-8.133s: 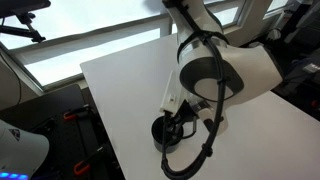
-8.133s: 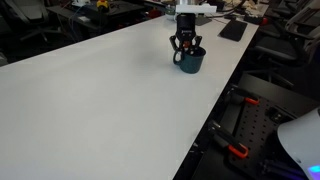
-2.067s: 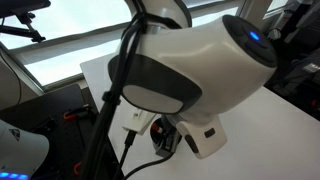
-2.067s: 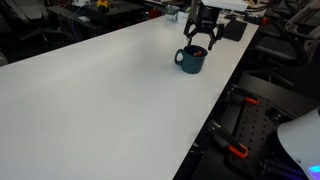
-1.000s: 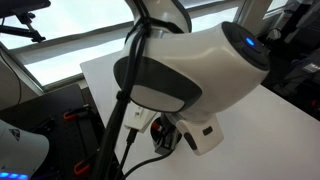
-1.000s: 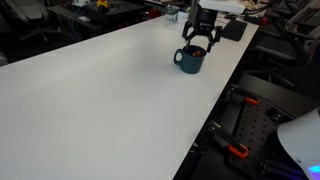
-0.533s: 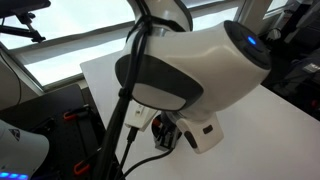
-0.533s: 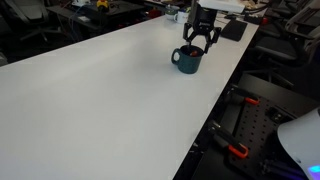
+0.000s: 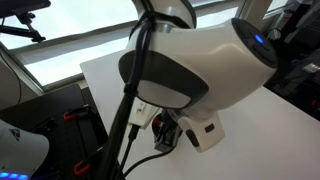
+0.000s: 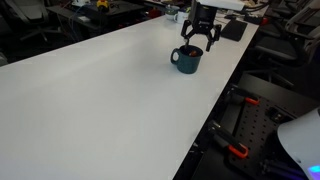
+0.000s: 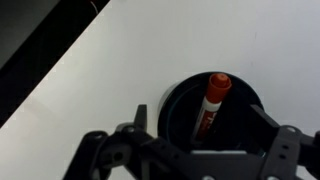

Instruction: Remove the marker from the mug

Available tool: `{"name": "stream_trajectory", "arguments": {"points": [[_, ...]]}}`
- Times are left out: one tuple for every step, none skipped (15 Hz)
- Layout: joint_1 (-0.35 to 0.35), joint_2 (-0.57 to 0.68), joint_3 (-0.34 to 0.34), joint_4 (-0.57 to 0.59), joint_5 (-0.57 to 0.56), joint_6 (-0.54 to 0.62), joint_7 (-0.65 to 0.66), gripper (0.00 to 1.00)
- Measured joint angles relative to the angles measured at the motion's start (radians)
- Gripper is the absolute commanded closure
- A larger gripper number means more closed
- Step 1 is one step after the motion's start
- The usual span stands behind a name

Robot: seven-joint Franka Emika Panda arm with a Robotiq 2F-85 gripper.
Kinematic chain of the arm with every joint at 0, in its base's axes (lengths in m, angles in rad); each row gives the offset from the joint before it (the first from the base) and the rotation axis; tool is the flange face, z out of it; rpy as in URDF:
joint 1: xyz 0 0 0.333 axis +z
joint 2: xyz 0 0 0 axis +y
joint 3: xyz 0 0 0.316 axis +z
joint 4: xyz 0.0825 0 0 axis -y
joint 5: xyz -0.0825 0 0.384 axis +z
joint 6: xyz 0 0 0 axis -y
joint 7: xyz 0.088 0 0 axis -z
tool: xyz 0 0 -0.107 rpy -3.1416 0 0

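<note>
Hand (image 10: pixel 200 44) is spread wide and empty, hanging just above the mug (image 10: pixel 187 60) near the far edge of the white desk (image 10: pixel 100 95). In the wrist view the two fingers (image 11: pixel 100 152) flank the mug (image 11: pixel 178 112) without touching the marker (image 11: pixel 212 103). The marker stands tilted inside the mug, red end up, leaning on the rim. Fingertips are visible at the bottom of the wrist view. In an exterior view the arm housing (image 9: pixel 200 65) blocks the mug.
</note>
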Motion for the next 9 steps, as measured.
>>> {"name": "stream_trajectory", "arguments": {"points": [[0.0, 0.0, 0.0, 0.003, 0.0, -0.006, 0.0, 0.0], [0.0, 0.0, 0.0, 0.005, 0.0, -0.01, 0.0, 0.0], [0.0, 0.0, 0.0, 0.007, 0.0, -0.014, 0.0, 0.0], [0.0, 0.0, 0.0, 0.008, 0.0, -0.014, 0.0, 0.0], [0.001, 0.0, 0.0, 0.01, 0.0, -0.014, 0.0, 0.0], [0.001, 0.0, 0.001, 0.013, 0.0, -0.014, 0.0, 0.0], [0.001, 0.0, 0.003, 0.016, 0.001, -0.014, 0.0, 0.0], [0.001, 0.0, 0.005, 0.018, 0.002, -0.014, 0.0, 0.0], [0.003, 0.0, 0.007, 0.021, 0.003, -0.014, 0.0, 0.0]]}}
